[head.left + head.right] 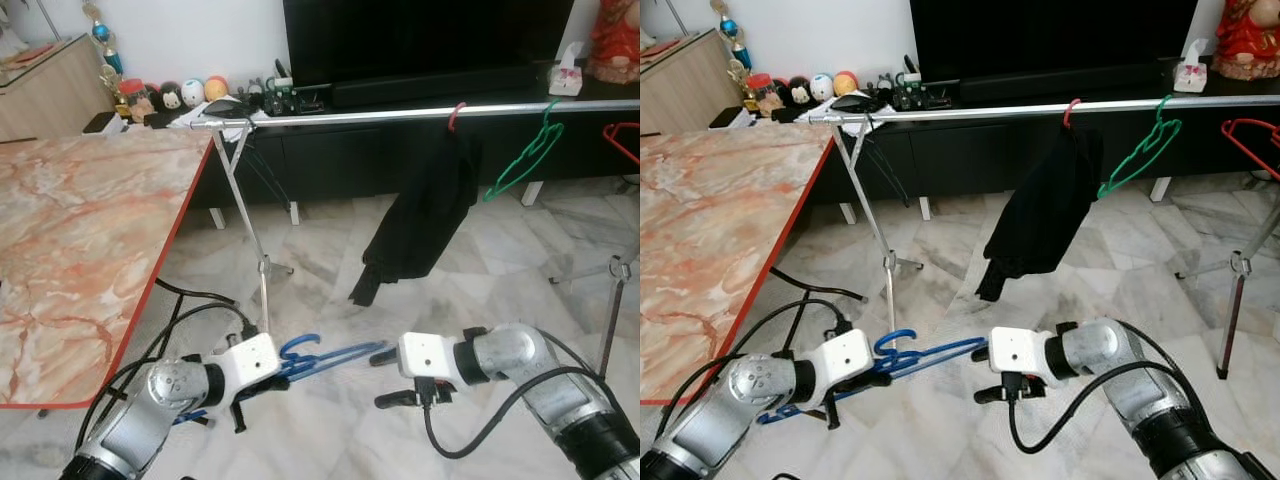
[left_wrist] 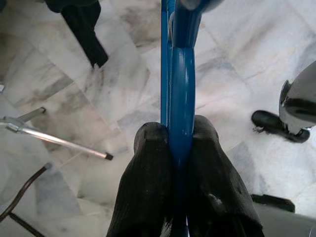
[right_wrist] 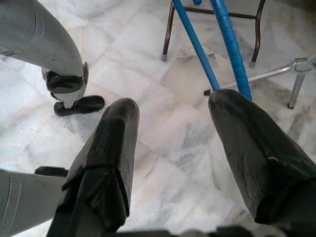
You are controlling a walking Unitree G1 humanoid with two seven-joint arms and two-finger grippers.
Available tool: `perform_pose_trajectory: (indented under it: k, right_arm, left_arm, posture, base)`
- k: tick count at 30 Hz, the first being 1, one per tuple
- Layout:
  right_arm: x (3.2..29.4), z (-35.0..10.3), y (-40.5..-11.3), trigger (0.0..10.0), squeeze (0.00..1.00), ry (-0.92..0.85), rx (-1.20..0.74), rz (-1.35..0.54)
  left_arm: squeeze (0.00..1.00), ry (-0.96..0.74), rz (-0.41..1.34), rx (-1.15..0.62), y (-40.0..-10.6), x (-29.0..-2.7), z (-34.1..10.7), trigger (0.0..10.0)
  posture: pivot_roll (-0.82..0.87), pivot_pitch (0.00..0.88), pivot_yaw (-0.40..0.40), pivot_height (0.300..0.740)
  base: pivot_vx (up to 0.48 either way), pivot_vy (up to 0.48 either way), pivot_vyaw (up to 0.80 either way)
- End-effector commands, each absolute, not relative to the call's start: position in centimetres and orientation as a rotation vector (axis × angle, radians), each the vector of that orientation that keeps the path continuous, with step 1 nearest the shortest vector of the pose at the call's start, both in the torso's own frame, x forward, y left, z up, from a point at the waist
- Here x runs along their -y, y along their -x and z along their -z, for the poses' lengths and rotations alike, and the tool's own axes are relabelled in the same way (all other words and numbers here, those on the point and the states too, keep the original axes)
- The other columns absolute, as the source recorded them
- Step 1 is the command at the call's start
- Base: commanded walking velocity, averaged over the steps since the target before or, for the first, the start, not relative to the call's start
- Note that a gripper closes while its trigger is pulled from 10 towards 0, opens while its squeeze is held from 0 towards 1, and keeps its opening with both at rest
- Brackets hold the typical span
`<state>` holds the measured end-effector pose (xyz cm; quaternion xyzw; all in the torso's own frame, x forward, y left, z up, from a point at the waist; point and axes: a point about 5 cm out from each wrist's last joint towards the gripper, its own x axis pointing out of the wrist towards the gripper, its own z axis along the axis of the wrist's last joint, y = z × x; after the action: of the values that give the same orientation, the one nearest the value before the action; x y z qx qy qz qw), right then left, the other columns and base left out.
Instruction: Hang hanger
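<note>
left end effector (image 1: 262, 385) clamped on the blue hanger (image 1: 335, 355), held high over the floor. right end effector (image 1: 392, 378) spread wide at its far end, probably not touching. step: carry. next: lift hook onto rail (image 1: 400, 114).

You're looking at two silver arms with white wrist blocks, black cables looping off them, each pincer (image 1: 392, 378) wearing long black fingers (image 3: 108, 148).

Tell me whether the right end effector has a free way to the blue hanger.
Probably yes. The right end effector is open, beside the blue hanger, which the left end effector holds out towards it, with nothing between them.
</note>
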<state>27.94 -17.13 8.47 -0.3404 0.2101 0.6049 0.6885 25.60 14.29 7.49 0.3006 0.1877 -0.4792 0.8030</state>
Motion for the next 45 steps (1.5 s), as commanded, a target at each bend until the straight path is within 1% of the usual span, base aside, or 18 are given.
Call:
perform_pose_trajectory:
  k: [1, 2, 3, 4, 7, 9, 10, 11, 14, 15, 19, 22, 24, 26, 28, 32, 36, 45]
  right_arm:
    - [16.8, -7.7, -28.3, 10.0, 0.0, 0.738, -0.472, -1.305]
    - [17.0, -6.6, -28.5, 10.0, 0.0, 0.695, -0.503, -1.224]
    - [17.1, -6.3, -28.6, 10.0, 0.0, 0.687, -0.509, -1.208]
    - [17.6, -5.1, -29.1, 10.0, 0.0, 0.632, -0.546, -1.07]
    - [18.5, -2.2, -29.2, 10.0, 0.0, 0.495, -0.629, -0.783]
    - [18.5, -2.2, -29.2, 10.0, 0.0, 0.495, -0.629, -0.783]
    - [18.7, -1.7, -29.0, 10.0, 0.0, 0.46, -0.646, -0.73]
    - [18.7, -1.7, -29.0, 10.0, 0.0, 0.46, -0.646, -0.73]
    - [20.0, 2.1, -26.6, 10.0, 0.0, 0.295, -0.788, -0.408]
    - [20.0, 2.1, -26.6, 10.0, 0.0, 0.295, -0.788, -0.408]
    - [20.3, 3.7, -25.0, 10.0, 0.0, 0.211, -0.846, -0.285]
    - [20.7, 6.0, -22.0, 10.0, 0.0, 0.065, -0.926, -0.085]
    - [20.7, 6.3, -21.5, 10.0, 0.0, 0.047, -0.941, -0.056]
    - [20.7, 7.5, -19.6, 10.0, 0.0, 0.056, -1.013, -0.015]
    - [20.7, 7.9, -18.9, 10.0, 0.0, 0.043, -1.039, 0.035]
    - [19.7, 8.1, -18.8, 10.0, 0.0, -0.039, -1.013, 0.056]
    - [19.7, 7.9, -19.2, 10.0, 0.0, 0.0, -1.026, 0.048]
    - [20.0, 7.6, -19.9, 10.0, 0.0, -0.016, -0.997, 0.08]
  left_arm:
    - [0.0, -0.648, 0.936, -0.42, -25.7, -15.4, -6.9, 0.0]
    - [0.0, -0.643, 0.849, -0.443, -25.5, -16.0, -6.1, 0.0]
    - [0.0, -0.642, 0.831, -0.447, -25.5, -16.2, -5.9, 0.0]
    - [0.0, -0.638, 0.742, -0.439, -25.7, -16.5, -5.7, 10.0]
    - [0.0, -0.576, 0.556, -0.425, -25.9, -17.1, -5.3, 10.0]
    - [0.0, -0.576, 0.556, -0.425, -25.9, -17.1, -5.3, 10.0]
    - [0.0, -0.553, 0.528, -0.414, -25.9, -17.1, -5.4, 10.0]
    - [0.0, -0.553, 0.528, -0.414, -25.9, -17.1, -5.4, 10.0]
    - [0.0, -0.434, 0.373, -0.354, -25.8, -17.2, -5.7, 10.0]
    - [0.0, -0.434, 0.373, -0.354, -25.8, -17.2, -5.7, 10.0]
    - [0.0, -0.402, 0.319, -0.333, -25.4, -17.2, -5.6, 10.0]
    - [0.0, -0.345, 0.249, -0.317, -24.3, -17.5, -5.3, 10.0]
    - [0.0, -0.337, 0.24, -0.313, -24.1, -17.5, -5.2, 10.0]
    - [0.0, -0.29, 0.217, -0.306, -23.3, -17.3, -5.2, 10.0]
    - [0.0, -0.273, 0.198, -0.294, -22.9, -17.1, -5.2, 10.0]
    - [0.0, -0.202, 0.155, -0.225, -22.9, -16.7, -6.1, 10.0]
    - [0.0, -0.186, 0.153, -0.213, -23.5, -16.5, -6.3, 10.0]
    - [0.0, -0.174, 0.138, -0.195, -23.8, -16.3, -6.7, 10.0]
  posture:
    - [-0.13, 0.0, 0.1, 0.74]
    - [-0.13, 0.0, 0.1, 0.74]
    - [-0.13, 0.0, 0.1, 0.74]
    - [-0.13, 0.0, 0.1, 0.74]
    - [-0.13, 0.0, 0.102, 0.74]
    - [-0.13, 0.0, 0.102, 0.74]
    - [-0.13, 0.0, 0.102, 0.74]
    - [-0.13, 0.0, 0.102, 0.74]
    - [-0.13, 0.0, 0.105, 0.74]
    - [-0.13, 0.0, 0.105, 0.74]
    - [-0.13, 0.0, 0.105, 0.74]
    - [-0.14, 0.0, 0.1, 0.74]
    - [-0.14, 0.0, 0.1, 0.74]
    - [-0.11, 0.0, 0.082, 0.74]
    - [-0.11, 0.0, 0.082, 0.74]
    - [-0.13, 0.0, 0.082, 0.74]
    - [-0.13, 0.0, 0.083, 0.74]
    - [-0.14, 0.0, 0.084, 0.74]
  base:
    - [0.0, 0.0, 0.0]
    - [0.0, 0.0, 0.0]
    - [0.0, 0.0, 0.0]
    - [0.0, 0.0, 0.0]
    - [0.0, 0.0, 0.0]
    - [0.0, 0.0, 0.0]
    - [0.0, 0.0, 0.0]
    - [0.0, 0.0, 0.0]
    - [0.0, 0.0, 0.0]
    - [0.0, 0.0, 0.0]
    - [0.0, 0.0, 0.0]
    - [0.0, 0.0, 0.0]
    - [0.0, 0.0, 0.0]
    - [0.0, 0.0, 0.0]
    - [0.0, 0.0, 0.0]
    - [0.0, 0.0, 0.0]
    - [0.0, 0.0, 0.0]
    - [0.0, 0.0, 0.0]
